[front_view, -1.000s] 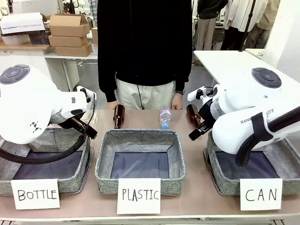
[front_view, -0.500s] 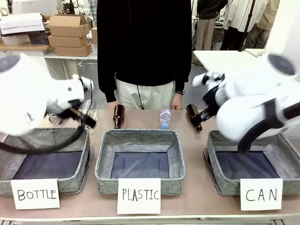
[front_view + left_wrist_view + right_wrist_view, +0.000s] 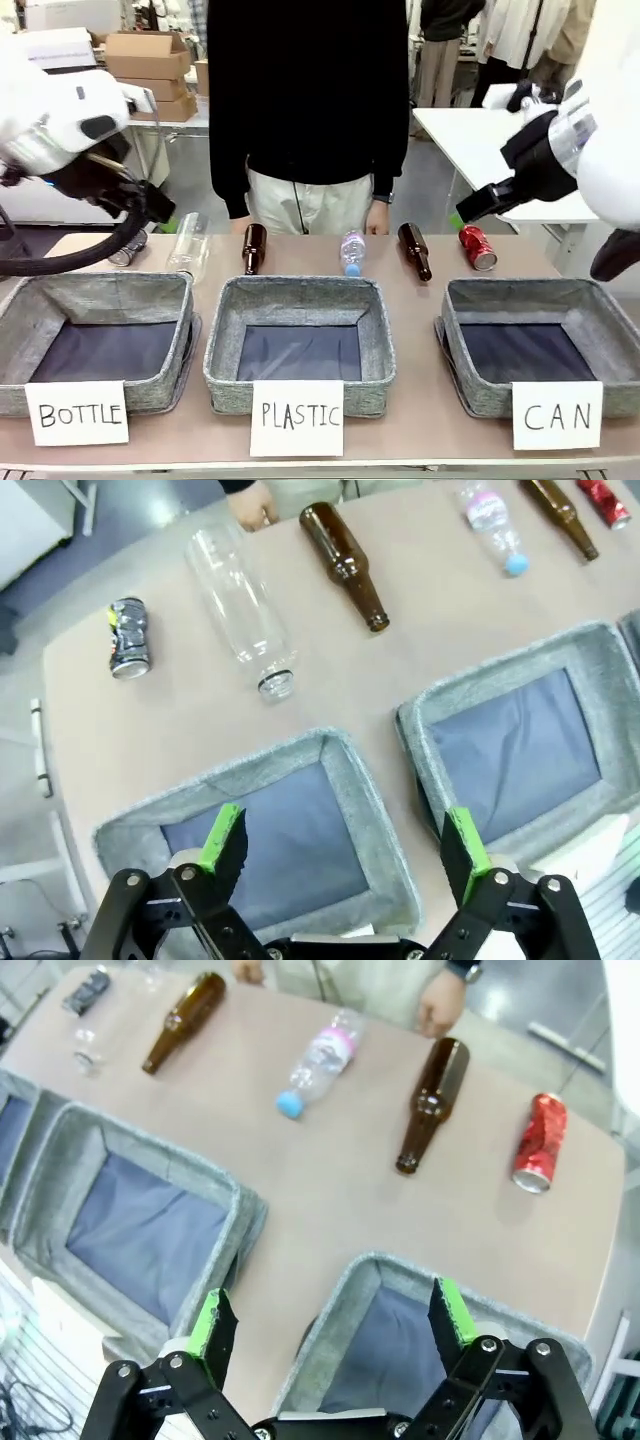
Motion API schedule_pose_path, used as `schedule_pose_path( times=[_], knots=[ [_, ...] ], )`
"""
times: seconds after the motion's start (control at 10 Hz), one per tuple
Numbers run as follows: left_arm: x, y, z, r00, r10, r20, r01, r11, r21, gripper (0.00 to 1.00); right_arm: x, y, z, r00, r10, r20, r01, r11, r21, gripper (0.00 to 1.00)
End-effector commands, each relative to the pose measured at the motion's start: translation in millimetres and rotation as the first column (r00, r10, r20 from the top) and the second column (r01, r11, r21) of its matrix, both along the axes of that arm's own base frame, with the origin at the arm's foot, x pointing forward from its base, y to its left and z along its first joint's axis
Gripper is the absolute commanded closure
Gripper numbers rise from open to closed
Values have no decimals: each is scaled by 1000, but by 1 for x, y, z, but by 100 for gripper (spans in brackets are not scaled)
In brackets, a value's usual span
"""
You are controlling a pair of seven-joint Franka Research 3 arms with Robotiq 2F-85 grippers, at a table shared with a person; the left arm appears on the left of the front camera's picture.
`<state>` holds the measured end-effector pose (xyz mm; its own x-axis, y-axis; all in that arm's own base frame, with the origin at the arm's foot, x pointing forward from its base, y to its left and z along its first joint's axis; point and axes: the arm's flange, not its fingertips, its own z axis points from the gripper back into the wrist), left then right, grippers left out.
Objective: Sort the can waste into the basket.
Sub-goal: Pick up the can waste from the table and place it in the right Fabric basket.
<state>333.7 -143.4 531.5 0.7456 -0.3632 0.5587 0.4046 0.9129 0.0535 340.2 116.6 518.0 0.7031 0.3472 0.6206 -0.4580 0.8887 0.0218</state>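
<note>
A crushed red can (image 3: 477, 247) (image 3: 538, 1142) lies at the table's far right, just behind the grey basket (image 3: 540, 291) signed "CAN". A dark crushed can (image 3: 128, 250) (image 3: 129, 637) lies at the far left, behind the "BOTTLE" basket. My right gripper (image 3: 332, 1315) hangs open and high above the near rim of the CAN basket (image 3: 385, 1263), holding nothing. Over the BOTTLE basket, my left gripper (image 3: 345, 835) is open and likewise holds nothing. Both arms are raised well above the table in the front view.
The BOTTLE basket (image 3: 100, 285) and PLASTIC basket (image 3: 300, 290) stand left and centre. Two brown bottles (image 3: 253, 247) (image 3: 415, 250), a large clear bottle (image 3: 188, 245) and a small plastic bottle (image 3: 352, 252) lie along the far edge. A person (image 3: 310, 100) stands close behind the table.
Both arms have risen and swung outward from low over the baskets, uncovering the red can at the right and the dark can at the left. Both grippers stay open.
</note>
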Motion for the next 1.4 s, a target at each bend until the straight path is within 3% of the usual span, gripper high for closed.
schedule_pose_path(
  times=[0.0, 0.1, 0.2, 0.3, 0.4, 0.6, 0.8, 0.9, 1.0, 1.3],
  knots=[
    [-11, -1, 9, 1000, -11, -1, 11, 1000, 1, 0, -5, -5, 8, 1000, -3, -2, 3, 1000, 10, 0],
    [-11, 8, 17, 997, -57, -48, 47, 982, -183, 0, -9, -18, 10, 996, -39, -76, 54, 977, 207, 0],
    [-11, 25, 36, 980, -49, -195, -47, 887, -459, 0, -19, -42, 19, 977, 24, -214, 86, 869, 487, 0],
    [-9, 45, 50, 916, 21, -401, -273, 765, -583, 0, -27, -72, 25, 947, 142, -287, 107, 704, 702, 0],
    [-9, 67, 50, 882, -42, -469, -337, 640, -690, 0, -30, -100, 24, 932, 126, -339, 203, 592, 780, 0],
    [-15, 127, 30, 835, -65, -546, -468, 435, -769, 0, -33, -151, 9, 910, 115, -397, 334, 360, 871, 0],
    [-24, 169, 4, 803, 15, -596, -572, 300, -763, 0, -40, -192, -11, 941, -31, -337, 339, 95, 936, 0],
    [-25, 183, -9, 814, 27, -581, -566, 263, -781, 0, -37, -192, -19, 914, -119, -389, 402, 115, 909, 0],
    [-21, 166, 18, 841, -70, -537, -452, 457, -766, 0, -36, -194, 11, 937, 82, -340, 289, 367, 884, 0],
    [-21, 166, 18, 841, -70, -537, -452, 457, -766, 0, -36, -194, 11, 937, 82, -340, 289, 367, 884, 0]
  ],
)
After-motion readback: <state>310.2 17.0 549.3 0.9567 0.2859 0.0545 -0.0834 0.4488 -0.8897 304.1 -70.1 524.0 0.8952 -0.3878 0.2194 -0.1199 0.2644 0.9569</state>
